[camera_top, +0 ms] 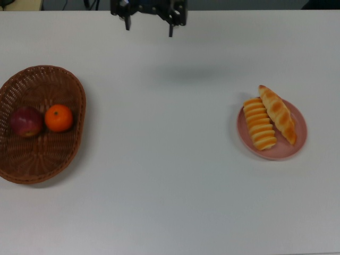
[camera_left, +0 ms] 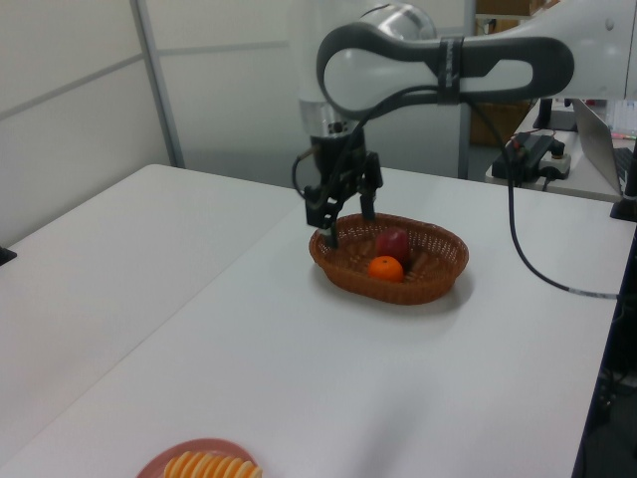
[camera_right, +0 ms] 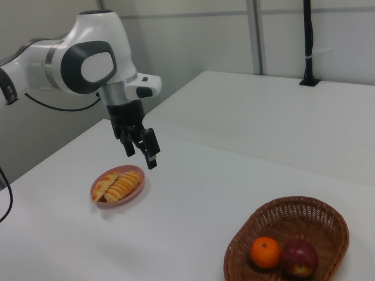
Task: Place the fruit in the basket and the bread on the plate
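- Top view: your hand (camera_top: 149,21) sits at the upper edge of the frame, left of centre, fingers spread wide with nothing between them. The basket (camera_top: 32,159) lies at the left edge, below and to the left of the hand, with the apple (camera_top: 25,122) and the mandarin (camera_top: 58,118) side by side inside it. The plate (camera_top: 297,141) is at the right of the frame, below and well to the right of the hand. On it the ribbed roll (camera_top: 260,123) and the braided pastry (camera_top: 278,113) lie touching, their long axes running from upper left to lower right; the braided one's upper tip overhangs the rim.
- Left view: you see the hand (camera_left: 343,214) in the upper middle, hanging above the tabletop (camera_left: 149,299), its fingers overlapping the left part of the basket (camera_left: 418,287) in this view, open and empty. Both fruits rest inside the basket. The plate (camera_left: 189,453) is at the bottom edge, far from the hand.
- Right view: the hand (camera_right: 140,146) hangs in the left half of the frame, above and just right of the plate (camera_right: 117,199), well apart from the basket (camera_right: 293,225) at the lower right.
- Judging by this, everything sits where the task wants it, so you have no grasp left to line up; whichever way you move, both containers lie off to the sides of the hand, not under it.
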Robot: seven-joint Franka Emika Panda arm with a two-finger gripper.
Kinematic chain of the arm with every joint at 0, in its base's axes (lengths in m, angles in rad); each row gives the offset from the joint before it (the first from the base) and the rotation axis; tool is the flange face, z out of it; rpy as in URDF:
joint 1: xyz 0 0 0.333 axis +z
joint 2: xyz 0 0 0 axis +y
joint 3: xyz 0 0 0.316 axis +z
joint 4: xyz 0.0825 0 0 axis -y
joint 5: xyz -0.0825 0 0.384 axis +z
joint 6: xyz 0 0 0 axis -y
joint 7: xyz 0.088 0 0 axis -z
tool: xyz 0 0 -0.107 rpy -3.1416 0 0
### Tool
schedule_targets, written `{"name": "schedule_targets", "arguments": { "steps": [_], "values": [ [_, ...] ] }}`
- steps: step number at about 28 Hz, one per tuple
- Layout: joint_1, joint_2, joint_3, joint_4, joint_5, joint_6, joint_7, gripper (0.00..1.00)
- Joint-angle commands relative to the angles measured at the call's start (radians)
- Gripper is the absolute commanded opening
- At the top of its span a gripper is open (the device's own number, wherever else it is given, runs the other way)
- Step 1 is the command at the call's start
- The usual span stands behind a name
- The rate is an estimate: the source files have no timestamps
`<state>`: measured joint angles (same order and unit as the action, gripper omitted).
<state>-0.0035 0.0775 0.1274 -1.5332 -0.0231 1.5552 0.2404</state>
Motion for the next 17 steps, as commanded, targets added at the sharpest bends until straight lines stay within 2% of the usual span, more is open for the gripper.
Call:
{"name": "schedule_targets", "arguments": {
  "steps": [1,4,8,15,17],
  "values": [
    [-0.042,-0.054,0.003,-0.045,0.025,-0.009,-0.023,1.0],
    [-0.046,-0.044,0.001,-0.05,0.023,0.034,-0.024,1.0],
    [-0.046,-0.07,0.003,-0.097,0.025,0.095,-0.023,1.0],
    [-0.073,-0.059,-0.005,-0.064,0.031,0.095,-0.024,1.0],
    [-0.093,-0.058,-0.006,-0.051,0.058,0.095,-0.024,1.0]
  ]
}}
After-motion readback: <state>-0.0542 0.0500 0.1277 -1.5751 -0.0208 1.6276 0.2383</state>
